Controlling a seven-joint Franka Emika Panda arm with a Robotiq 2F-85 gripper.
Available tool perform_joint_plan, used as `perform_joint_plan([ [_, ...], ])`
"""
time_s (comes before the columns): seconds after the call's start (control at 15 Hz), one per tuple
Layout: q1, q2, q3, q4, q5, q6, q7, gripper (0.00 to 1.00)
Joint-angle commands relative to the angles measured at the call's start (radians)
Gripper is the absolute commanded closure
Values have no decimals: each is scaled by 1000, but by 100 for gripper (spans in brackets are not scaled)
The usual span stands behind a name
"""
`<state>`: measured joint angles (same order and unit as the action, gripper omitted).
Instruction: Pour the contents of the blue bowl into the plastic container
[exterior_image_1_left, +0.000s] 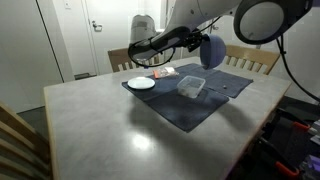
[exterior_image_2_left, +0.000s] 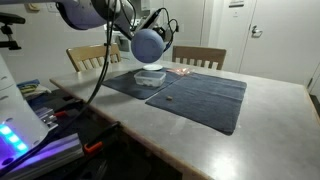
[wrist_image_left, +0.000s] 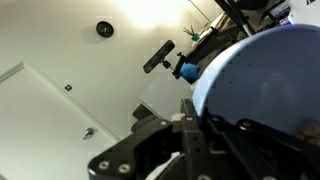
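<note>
Landmark: dark mat (exterior_image_1_left: 190, 100), lying on the grey table (exterior_image_1_left: 90, 120).

- Left part of the mat, in an exterior view: white plate (exterior_image_1_left: 141, 83), flat on the cloth.
- Just past the plate, at the mat's far edge: small pinkish item (exterior_image_1_left: 163, 72), too small to identify.
- Middle of the mat: plastic container (exterior_image_1_left: 191, 86), upright on the cloth, apart from the plate. Contents cannot be made out.
- Above the mat, over the container in both exterior views: blue bowl (exterior_image_1_left: 212, 52), clear of the cloth and tipped steeply onto its side.
- Gripper (exterior_image_1_left: 199, 44) carries the bowl at its rim. In the wrist view the fingers (wrist_image_left: 188, 125) are clamped on the bowl's edge.
- Behind the mat's right end: wooden chair (exterior_image_1_left: 250, 58).
</note>
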<state>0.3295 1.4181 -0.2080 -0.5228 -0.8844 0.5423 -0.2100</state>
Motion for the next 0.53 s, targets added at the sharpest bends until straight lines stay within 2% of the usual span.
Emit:
perform_joint_plan([
  [0.0,30,32,-50,13,-78,-14,-118,99],
  [0.47,44,31,-59,-14,-109,5,-149,99],
])
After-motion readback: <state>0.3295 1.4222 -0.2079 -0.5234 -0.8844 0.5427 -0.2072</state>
